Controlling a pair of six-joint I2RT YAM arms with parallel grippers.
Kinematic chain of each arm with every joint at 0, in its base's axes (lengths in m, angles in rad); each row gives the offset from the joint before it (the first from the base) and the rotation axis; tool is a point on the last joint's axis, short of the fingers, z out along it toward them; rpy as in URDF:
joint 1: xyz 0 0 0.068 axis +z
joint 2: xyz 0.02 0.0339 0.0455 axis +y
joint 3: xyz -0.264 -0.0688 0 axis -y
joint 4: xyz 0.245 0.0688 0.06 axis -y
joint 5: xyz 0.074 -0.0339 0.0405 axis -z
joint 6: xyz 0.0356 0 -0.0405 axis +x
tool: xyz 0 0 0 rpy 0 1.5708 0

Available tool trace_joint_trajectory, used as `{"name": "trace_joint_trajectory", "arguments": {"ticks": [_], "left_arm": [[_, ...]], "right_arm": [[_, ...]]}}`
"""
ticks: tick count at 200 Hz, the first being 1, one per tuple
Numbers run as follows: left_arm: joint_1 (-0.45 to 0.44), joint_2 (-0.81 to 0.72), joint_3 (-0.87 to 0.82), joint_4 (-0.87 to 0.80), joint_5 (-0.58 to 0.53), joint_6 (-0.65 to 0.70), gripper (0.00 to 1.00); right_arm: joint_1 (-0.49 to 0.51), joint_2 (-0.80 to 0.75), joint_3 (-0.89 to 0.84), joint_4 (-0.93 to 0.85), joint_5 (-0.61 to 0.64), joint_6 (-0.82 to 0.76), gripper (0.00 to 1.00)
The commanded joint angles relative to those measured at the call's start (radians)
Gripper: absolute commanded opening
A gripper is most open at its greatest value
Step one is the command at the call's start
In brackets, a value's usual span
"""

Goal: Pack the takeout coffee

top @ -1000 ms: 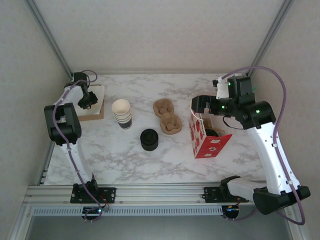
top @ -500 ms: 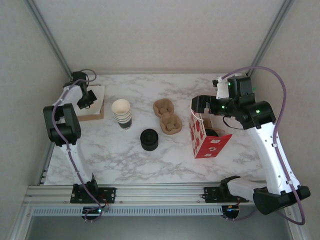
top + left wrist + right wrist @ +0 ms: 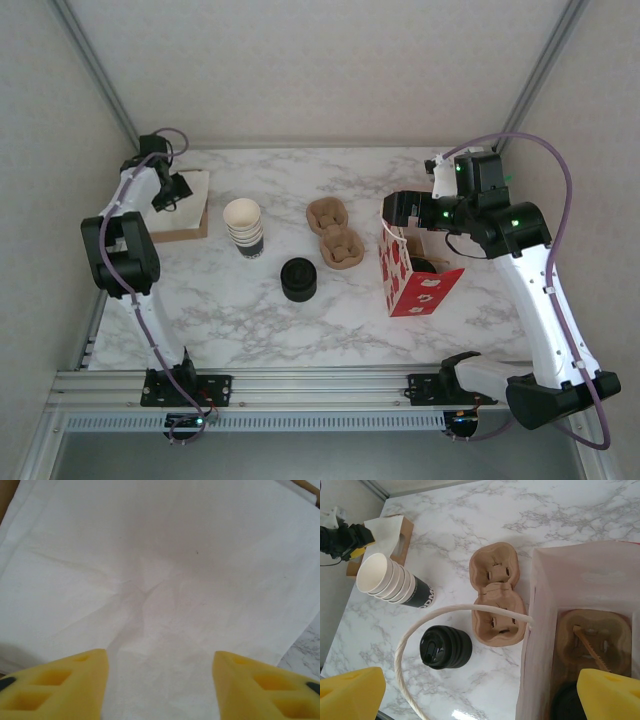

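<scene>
1 red paper bag (image 3: 420, 285), 2 pulp cup carriers (image 3: 335, 232) with 1 on the surface (image 3: 250, 320) and 1 inside the bag, 1 stack of lidless cups (image 3: 243, 227), 1 stack of black lids (image 3: 298, 279), 1 lidded takeout coffee (image 3: 565, 705), 1 white napkin pile (image 3: 165, 580)

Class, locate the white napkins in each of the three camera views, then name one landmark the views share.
Top external: white napkins at far left, beneath the left gripper.
Left wrist: spread across the picture, beyond the yellow fingers.
Right wrist: top-left corner.
Shared landmark: the brown holder under them.
</scene>
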Motion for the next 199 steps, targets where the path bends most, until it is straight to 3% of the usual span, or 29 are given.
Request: {"name": "trace_joint_trajectory", "arguments": {"ticks": [1,32,79,120,199], "left_arm": [[0.008,0.065,0.006,-0.019,-0.004,0.002,0.6],[0.008,0.13,-0.005,0.0,0.015,0.0,0.64],[0.008,0.138,-0.008,0.019,0.012,-0.006,0.24],[0.015,0.067,0.01,-0.004,-0.023,-0.004,0.12],[0.02,0.005,0.041,-0.04,-0.042,0.0,0.09]], "right_arm": [[0.009,-0.011,-0.012,0.006,-0.009,0.002,0.99],[0.008,-0.013,-0.011,0.004,-0.006,0.0,0.99],[0.01,-0.014,-0.011,0.001,-0.004,0.001,0.99],[0.009,-0.014,-0.011,-0.001,-0.004,0.002,0.99],[0.01,-0.02,-0.007,-0.002,-0.007,0.002,0.99]]}}
